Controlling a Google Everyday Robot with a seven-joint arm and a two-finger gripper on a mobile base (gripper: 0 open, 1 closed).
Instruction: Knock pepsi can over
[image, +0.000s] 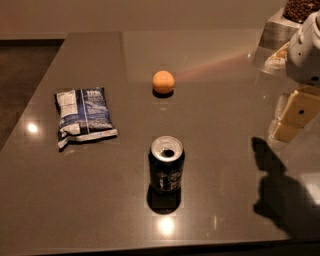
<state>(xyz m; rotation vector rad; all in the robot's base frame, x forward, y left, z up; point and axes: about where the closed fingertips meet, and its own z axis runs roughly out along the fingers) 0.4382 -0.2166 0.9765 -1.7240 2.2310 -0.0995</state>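
The pepsi can (167, 171) stands upright on the glossy grey table (220, 100), near the front middle. It is dark with a silver top and an open pull-tab hole. My gripper (292, 120), with beige parts under a white arm body (305, 50), hangs at the right edge of the view. It is well to the right of the can, a little farther back, and does not touch it. Its dark shadow (280, 192) falls on the table at the front right.
A blue-white crinkled snack bag (84, 116) lies to the left of the can. An orange round fruit (163, 82) sits behind the can. A metallic container (280, 30) stands at the far right corner. The table's front edge runs just below the can.
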